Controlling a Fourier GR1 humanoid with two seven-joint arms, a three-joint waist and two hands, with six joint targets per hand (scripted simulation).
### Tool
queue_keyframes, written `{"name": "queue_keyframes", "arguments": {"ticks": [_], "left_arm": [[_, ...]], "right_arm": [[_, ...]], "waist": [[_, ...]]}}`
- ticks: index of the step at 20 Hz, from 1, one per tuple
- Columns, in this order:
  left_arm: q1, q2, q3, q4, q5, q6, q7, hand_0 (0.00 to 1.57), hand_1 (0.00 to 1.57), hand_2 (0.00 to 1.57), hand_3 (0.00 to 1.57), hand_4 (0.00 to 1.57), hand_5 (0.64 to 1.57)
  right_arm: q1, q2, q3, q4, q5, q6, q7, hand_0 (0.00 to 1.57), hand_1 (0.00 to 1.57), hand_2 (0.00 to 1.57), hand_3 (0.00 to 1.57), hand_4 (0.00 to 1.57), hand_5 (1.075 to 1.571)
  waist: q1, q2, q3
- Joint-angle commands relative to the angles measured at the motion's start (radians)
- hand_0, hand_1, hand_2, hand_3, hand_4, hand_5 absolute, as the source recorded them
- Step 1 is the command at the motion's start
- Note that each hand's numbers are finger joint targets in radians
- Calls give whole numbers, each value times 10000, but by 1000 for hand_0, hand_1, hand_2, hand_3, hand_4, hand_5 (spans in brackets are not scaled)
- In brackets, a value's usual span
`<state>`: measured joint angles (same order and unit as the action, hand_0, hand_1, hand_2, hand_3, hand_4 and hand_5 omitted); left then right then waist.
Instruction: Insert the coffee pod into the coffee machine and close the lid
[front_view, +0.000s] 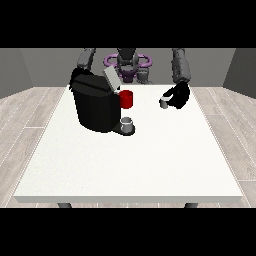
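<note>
Curled round the coffee pod (163, 103) — fingers of the hand at the view's right (178, 96), above the table (150, 160), well right of the coffee machine (95, 105). Lid (112, 79) up. Best carried level toward the opening — hand at the view's left (75, 76) mostly hidden, fingers impossible to tell.

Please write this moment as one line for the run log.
stage: pod in hand, not inserted | hand at view's right: curled on coffee pod, above table | coffee machine: lid open | other hand: hidden behind machine

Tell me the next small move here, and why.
Probably carry the hand at the view's right, with the small pod at its fingers, across toward the coffee machine. The lid stands open, and the pod is still well to the machine's side.
</note>
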<state>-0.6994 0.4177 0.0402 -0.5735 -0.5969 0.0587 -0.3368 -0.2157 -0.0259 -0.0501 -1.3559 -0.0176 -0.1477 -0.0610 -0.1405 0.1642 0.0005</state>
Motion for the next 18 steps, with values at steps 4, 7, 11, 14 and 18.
{"name": "queue_keyframes", "arguments": {"ticks": [4,7,11,14,18], "left_arm": [[-1124,-176,-90,-521,33,-1030,496,1243,1243,1327,1315,535,1571],[-1142,143,-13,-651,-94,-1178,387,1256,1256,1331,1292,545,1571],[-1536,70,177,-607,-26,-1341,602,1256,1256,1331,1292,545,1571],[-2069,37,-5,-886,-178,-1738,1114,1252,1252,1329,1292,573,1571],[-2638,252,309,-973,-152,-1530,1313,1256,1256,1327,1277,536,1571]], "right_arm": [[-70,247,694,522,-33,-712,-26,0,0,0,0,456,1571],[-193,-167,-6,623,-203,214,-51,0,0,0,0,497,1571],[-724,-143,-22,375,-233,61,241,0,0,0,0,496,1571],[-387,241,121,535,-177,-126,-359,0,0,0,0,500,1571],[-387,-272,144,380,-207,435,-43,0,0,0,0,494,1571]], "waist": [[137,-539,-2],[-89,-419,-4],[-276,-202,-7],[-350,-505,-2],[-777,-284,-4]]}}
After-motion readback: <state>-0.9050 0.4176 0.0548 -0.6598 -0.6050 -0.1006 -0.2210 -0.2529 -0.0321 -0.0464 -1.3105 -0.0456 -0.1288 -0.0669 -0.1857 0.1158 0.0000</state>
